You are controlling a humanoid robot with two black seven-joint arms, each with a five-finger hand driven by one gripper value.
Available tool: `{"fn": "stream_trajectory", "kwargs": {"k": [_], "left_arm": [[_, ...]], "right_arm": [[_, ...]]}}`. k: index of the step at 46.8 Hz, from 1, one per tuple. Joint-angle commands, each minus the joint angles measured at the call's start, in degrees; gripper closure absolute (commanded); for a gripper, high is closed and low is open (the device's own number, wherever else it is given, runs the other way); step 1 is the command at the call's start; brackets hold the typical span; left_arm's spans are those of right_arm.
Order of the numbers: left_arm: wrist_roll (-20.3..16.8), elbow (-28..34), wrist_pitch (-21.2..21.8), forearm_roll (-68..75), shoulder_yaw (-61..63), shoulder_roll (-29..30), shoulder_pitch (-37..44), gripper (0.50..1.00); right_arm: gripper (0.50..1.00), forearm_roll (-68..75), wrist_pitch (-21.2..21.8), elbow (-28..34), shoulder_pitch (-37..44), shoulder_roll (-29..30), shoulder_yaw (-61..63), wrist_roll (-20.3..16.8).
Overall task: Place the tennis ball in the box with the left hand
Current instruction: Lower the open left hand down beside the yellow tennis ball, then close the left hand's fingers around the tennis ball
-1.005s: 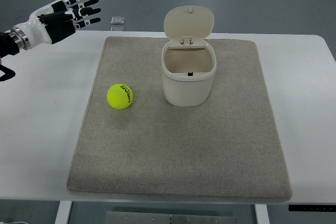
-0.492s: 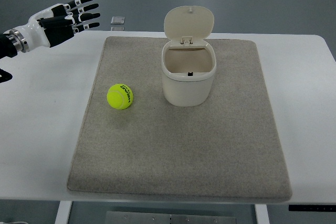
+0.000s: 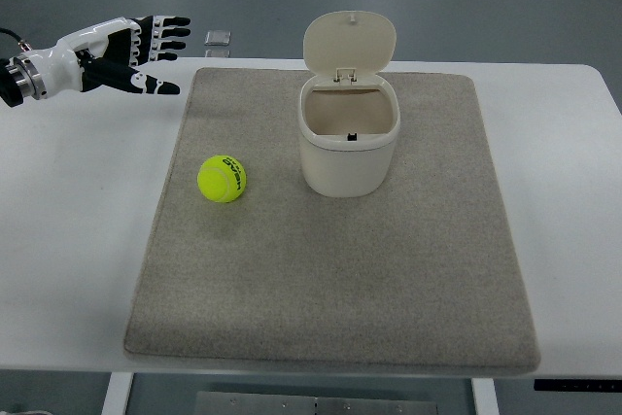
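Grey mat [image 3: 330, 269] carries tennis ball [image 3: 222, 179] beside lid-up, seemingly empty box [image 3: 348, 136]; left robot hand [image 3: 121, 47] spread.

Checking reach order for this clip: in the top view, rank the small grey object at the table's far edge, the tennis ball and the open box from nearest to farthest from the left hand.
From the left hand, open at the far left:
1. Small grey object, just right of the fingertips at the table's far edge.
2. Tennis ball, on the mat's left side, nearer the camera.
3. Box, lid up, mid-mat, farthest right.

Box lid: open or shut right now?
Open. The lid stands tipped back behind the box, whose inside shows.
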Motion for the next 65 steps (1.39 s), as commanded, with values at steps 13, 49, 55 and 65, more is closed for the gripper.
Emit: {"fn": "stream_trajectory", "kwargs": {"k": [13, 49, 55, 65], "left_arm": [[-7.3, -5.6, 5.8, 24.5, 0.5, 3.2, 0.7, 0.521], [-11.0, -16.3, 34.8, 52.2, 13.6, 1.2, 1.2, 0.542], [-11.0, -17.4, 33.5, 52.3, 14.1, 1.1, 1.1, 0.557], [-11.0, -17.4, 33.0, 54.5, 15.1, 1.1, 0.7, 0.748]], "right_arm": [[0.599, 0.0, 0.0, 0.0, 0.0, 0.0, 0.0, 0.0], [0.599, 0.0, 0.0, 0.0, 0.0, 0.0, 0.0, 0.0], [0.599, 0.0, 0.0, 0.0, 0.0, 0.0, 0.0, 0.0], [0.599, 0.0, 0.0, 0.0, 0.0, 0.0, 0.0, 0.0]]}}
